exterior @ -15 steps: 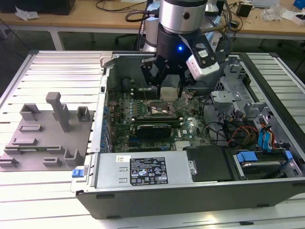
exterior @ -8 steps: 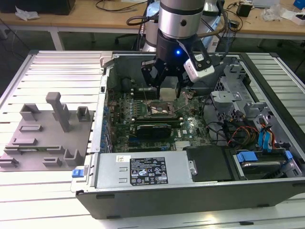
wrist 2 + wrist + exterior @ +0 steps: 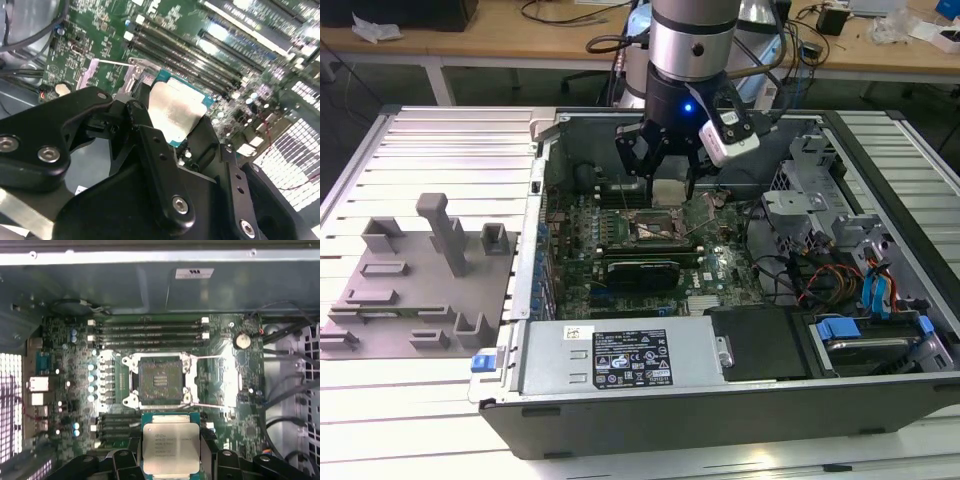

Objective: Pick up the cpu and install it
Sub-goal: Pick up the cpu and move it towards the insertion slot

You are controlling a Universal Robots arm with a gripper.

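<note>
The cpu (image 3: 667, 192), a flat square chip with a silvery top and green edge, hangs in my gripper (image 3: 666, 180), which is shut on its two opposite sides. It hovers inside the open computer case, a little above the green motherboard (image 3: 720, 265). The first wrist view shows the cpu (image 3: 171, 446) level between the black fingers (image 3: 209, 456), offset to one side of the open, dark metal-framed socket (image 3: 160, 380). In the second wrist view the cpu (image 3: 176, 111) sits between the black fingers (image 3: 141, 106), with memory slots (image 3: 200, 55) beyond it.
A grey plastic tray (image 3: 380, 300) with upright blocks lies at the exterior view's left, outside the case. Within the case are the power supply (image 3: 620, 358), a drive cage (image 3: 820, 215) and coloured cables (image 3: 820, 280). Case walls (image 3: 150, 285) surround the board.
</note>
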